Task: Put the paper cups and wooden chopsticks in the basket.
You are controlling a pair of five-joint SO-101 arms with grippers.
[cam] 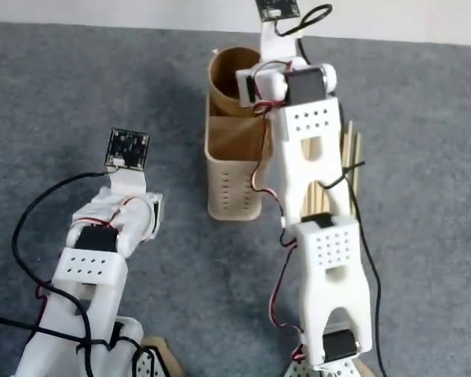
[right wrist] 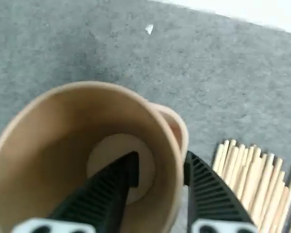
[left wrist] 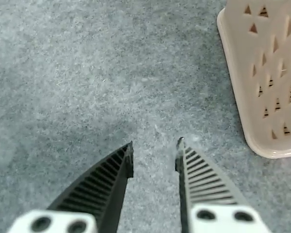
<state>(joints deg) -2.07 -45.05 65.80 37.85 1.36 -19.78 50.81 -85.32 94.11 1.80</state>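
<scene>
A brown paper cup (cam: 229, 78) stands upright at the far end of the beige basket (cam: 234, 196). My right gripper (right wrist: 161, 162) is partly open at the paper cup (right wrist: 53, 141), with one finger inside the rim and the other outside. I cannot tell whether the cup rests on the basket's bottom. A bundle of wooden chopsticks (right wrist: 252, 179) lies on the carpet just right of the basket, and in the high view the chopsticks (cam: 350, 153) are partly hidden under the right arm. My left gripper (left wrist: 154, 145) hangs open over bare carpet, left of the basket (left wrist: 262, 73).
Grey carpet covers the whole work surface. The right arm (cam: 314, 165) stretches along the basket's right side. A white wall edge runs along the far side (cam: 392, 20). Open carpet lies left of the basket.
</scene>
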